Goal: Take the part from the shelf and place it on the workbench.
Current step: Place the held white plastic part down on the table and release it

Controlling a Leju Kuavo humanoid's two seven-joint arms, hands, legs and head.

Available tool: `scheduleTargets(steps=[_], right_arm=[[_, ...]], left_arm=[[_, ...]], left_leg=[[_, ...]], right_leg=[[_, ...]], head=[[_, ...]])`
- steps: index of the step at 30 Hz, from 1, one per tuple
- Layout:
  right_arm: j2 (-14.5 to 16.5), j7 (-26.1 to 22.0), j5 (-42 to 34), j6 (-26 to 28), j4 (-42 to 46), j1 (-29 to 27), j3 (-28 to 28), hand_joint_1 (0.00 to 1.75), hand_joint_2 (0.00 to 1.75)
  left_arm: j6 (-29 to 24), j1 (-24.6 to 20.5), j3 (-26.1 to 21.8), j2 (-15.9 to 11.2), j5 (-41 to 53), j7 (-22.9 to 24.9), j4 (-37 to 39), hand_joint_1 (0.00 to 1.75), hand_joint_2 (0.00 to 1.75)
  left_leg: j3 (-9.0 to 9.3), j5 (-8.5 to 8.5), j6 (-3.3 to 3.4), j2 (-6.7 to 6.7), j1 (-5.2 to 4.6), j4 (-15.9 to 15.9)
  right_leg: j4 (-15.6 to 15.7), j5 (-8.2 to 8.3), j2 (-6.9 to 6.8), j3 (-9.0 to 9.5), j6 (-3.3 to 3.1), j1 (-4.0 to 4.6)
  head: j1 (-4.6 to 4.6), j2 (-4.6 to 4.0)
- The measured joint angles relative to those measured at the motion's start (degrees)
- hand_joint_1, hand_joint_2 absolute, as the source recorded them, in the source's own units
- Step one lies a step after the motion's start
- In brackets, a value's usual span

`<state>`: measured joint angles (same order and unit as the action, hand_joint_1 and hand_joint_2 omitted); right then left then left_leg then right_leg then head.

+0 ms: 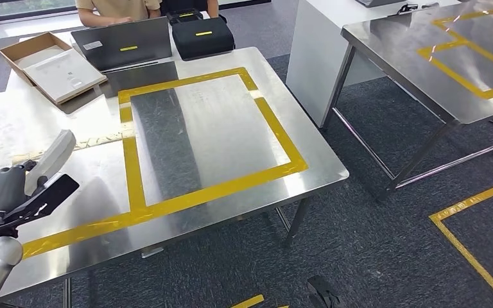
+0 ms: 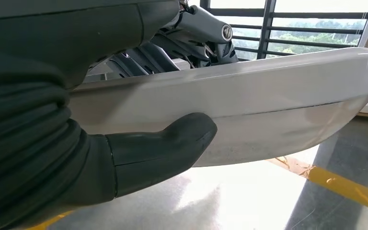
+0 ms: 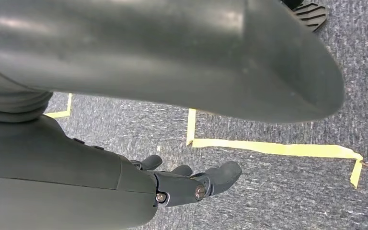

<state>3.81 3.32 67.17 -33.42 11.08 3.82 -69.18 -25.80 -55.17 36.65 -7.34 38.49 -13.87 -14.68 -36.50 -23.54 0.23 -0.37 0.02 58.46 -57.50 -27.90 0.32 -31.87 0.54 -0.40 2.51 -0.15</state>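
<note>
Steel fills most of my head view: the counter (image 1: 231, 128) is a brushed metal top with a yellow tape frame (image 1: 212, 189) marked on it. My left robot hand (image 1: 22, 192) sits over the counter's near left corner, outside the frame, and it has hold of the part (image 1: 51, 157), a pale grey, elongated shell. In the left wrist view I see the part (image 2: 249, 100) lying across the hand, with the thick grey thumb (image 2: 172, 143) pressed against its lower face and darker fingers (image 2: 148, 55) behind its upper edge. The part is held above the surface; I can see bright steel and a strip of yellow tape beneath it, and I cannot tell whether any edge touches the counter.

My right robot hand (image 3: 191, 179) hangs over grey carpet (image 3: 278, 191) crossed by yellow floor tape (image 3: 268, 147). Its fingers are loosely curled with nothing in them.

At the far end of the counter I see an open cardboard box (image 1: 51, 64) on the left, a grey laptop (image 1: 125, 45) beside it, and a black case (image 1: 202, 35) to the right of that. A person (image 1: 119, 9) sits behind the laptop. A second steel table (image 1: 449, 58) with its own yellow frame stands well apart to the right.
</note>
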Motion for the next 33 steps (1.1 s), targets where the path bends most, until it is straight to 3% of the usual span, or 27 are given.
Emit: scheduleTargets(steps=[1, 5, 9, 21, 33], right_arm=[[0.0, -0.1, 0.1, 0.0, 0.0, 0.0, 0.0, 0.00, 0.00], [0.0, -0.5, 0.3, 0.0, 0.0, -0.2, 0.0, 0.00, 0.00], [0.0, -0.9, 0.5, 0.0, 0.0, -0.3, 0.0, 0.00, 0.00], [0.1, 0.4, 0.4, 0.0, 0.0, -0.5, 0.0, 0.00, 0.00], [0.9, 1.0, -0.7, 0.0, 0.0, -0.2, 0.0, 0.00, 0.00]], left_arm=[[0.0, 0.0, 0.1, 0.0, 0.1, 0.2, 0.1, 0.00, 1.75], [-0.1, 0.0, 0.2, 0.0, 0.1, 0.8, 0.3, 0.00, 1.75], [0.2, 0.0, 0.2, -0.2, -0.1, 1.1, 0.5, 0.00, 0.00], [-0.2, -0.9, 0.0, -0.1, -1.4, 1.3, 0.5, 0.00, 0.00], [-2.2, -12.5, -8.5, 2.3, -8.8, -9.9, -4.2, 0.00, 0.00]], left_leg=[[0.00, 0.00, 0.00, 0.00, 0.00, 0.0], [0.02, -0.01, -0.01, -0.01, 0.00, -0.1], [0.04, -0.01, -0.02, -0.01, 0.00, -0.1], [0.08, 0.00, -0.03, -0.02, 0.00, -0.1], [0.09, 0.02, -0.04, -0.02, -0.01, -0.1]], right_leg=[[0.0, -0.01, 0.00, 0.00, -0.01, 0.00], [0.0, -0.05, -0.01, 0.01, -0.03, 0.00], [0.0, -0.06, -0.01, 0.01, -0.04, 0.00], [0.0, -0.08, -0.02, 0.01, -0.07, 0.00], [0.0, -0.05, -0.06, 0.03, -0.05, 0.00]], head=[[0.00, 0.00], [0.00, 0.00], [0.00, 0.00], [-0.01, 0.00], [0.00, 0.00]])
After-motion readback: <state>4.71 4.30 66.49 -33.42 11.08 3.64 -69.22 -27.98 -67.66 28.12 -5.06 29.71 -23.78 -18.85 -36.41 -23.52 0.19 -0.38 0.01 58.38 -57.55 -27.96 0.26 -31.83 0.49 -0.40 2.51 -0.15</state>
